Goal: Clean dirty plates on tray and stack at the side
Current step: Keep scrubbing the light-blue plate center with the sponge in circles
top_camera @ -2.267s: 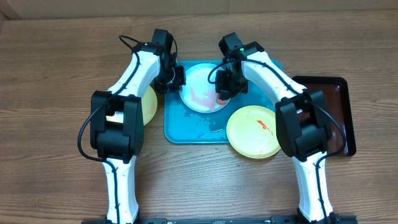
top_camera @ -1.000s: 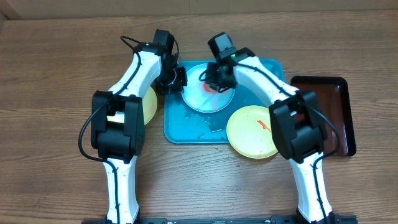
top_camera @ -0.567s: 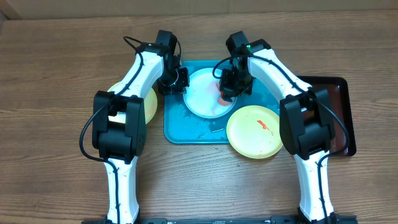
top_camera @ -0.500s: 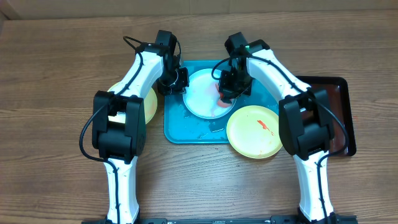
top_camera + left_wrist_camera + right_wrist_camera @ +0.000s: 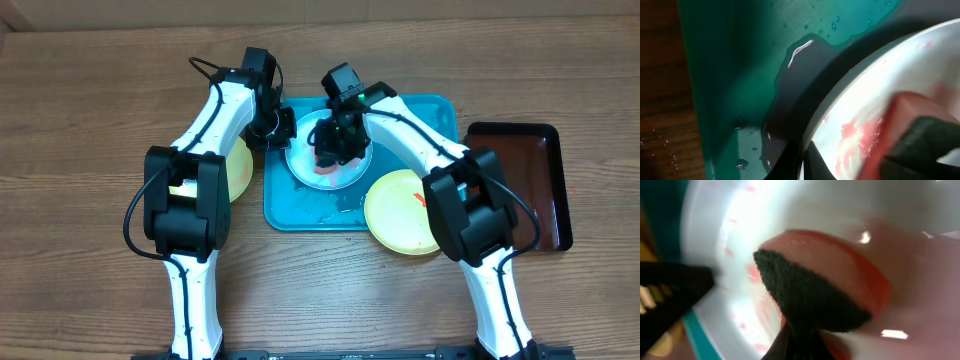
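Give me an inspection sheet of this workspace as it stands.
Surface: wooden table.
Job's things: white plate, red-smeared, on teal tray; yellow plate, red-smeared, over tray's corner; second yellow plate partly under left arm.
Clutter: dark brown tray at right; water on teal tray.
Grippers: left gripper shut on white plate's rim; right gripper shut on sponge.
Cables: black cable loops on left arm.
Surroundings: nothing seen.

Matt wooden table [image 5: 90, 90] with plain grain, teal tray [image 5: 725, 75] of smooth plastic, glossy and wet with drops, white plate [image 5: 875, 85] of shiny smooth plastic, sponge [image 5: 840, 265] of soft red foam with a rough dark scouring side, dark tray [image 5: 545, 150] glossy, yellow plate [image 5: 395, 220] of smooth plastic.
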You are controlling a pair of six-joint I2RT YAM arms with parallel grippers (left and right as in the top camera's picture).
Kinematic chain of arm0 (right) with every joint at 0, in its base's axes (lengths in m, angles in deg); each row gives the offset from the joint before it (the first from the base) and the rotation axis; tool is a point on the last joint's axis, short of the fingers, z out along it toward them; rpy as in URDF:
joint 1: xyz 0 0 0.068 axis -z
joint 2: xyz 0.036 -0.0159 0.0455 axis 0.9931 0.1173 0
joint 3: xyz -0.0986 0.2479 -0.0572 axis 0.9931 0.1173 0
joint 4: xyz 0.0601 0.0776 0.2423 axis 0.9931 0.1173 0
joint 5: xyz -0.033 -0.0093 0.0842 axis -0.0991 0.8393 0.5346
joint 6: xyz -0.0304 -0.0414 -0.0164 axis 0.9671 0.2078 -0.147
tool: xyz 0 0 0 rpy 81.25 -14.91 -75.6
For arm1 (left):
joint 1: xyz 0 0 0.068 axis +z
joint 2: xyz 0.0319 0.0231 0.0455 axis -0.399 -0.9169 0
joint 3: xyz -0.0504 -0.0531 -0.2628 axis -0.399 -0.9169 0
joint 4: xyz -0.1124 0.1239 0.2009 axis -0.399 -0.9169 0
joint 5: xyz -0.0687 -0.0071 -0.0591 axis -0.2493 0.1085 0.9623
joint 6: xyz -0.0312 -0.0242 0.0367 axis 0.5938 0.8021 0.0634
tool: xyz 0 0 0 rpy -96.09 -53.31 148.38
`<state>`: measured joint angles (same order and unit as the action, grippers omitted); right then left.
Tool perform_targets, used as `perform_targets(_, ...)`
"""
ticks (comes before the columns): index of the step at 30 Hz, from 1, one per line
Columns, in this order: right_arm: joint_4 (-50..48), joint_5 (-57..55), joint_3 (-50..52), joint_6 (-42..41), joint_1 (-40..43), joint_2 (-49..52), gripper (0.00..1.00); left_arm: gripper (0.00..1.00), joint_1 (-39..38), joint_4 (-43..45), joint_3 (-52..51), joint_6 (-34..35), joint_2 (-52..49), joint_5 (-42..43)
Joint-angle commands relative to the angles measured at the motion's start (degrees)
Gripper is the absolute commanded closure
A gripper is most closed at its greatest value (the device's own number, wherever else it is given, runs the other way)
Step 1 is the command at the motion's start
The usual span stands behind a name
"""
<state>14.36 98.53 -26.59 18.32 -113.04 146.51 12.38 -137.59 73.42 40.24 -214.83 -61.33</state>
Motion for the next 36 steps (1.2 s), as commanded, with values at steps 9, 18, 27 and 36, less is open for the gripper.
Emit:
perform_targets(9, -5.46, -8.94, 0.63, -1.42, 2.99, 0.61, 0.96, 0.96, -0.79, 0.22, 0.07, 0.17, 0.22, 1.36)
perform_targets(18, 1.73, -9.51, 0.63, -1.40, 7.08, 0.61, 0.96, 0.79, -1.27, 0.37, 0.07, -1.92, 0.22, -1.64)
perform_targets(27, 2.32, -9.51, 0.63, -1.40, 6.58, 0.61, 0.96, 0.78, -3.23, 2.19, 0.07, -1.95, 0.20, -2.14)
perform_targets(36, 2.60, -9.51, 0.63, -1.40, 6.60, 0.61, 0.96, 0.82, -6.03, 3.23, 0.04, -1.75, -1.75, -2.29)
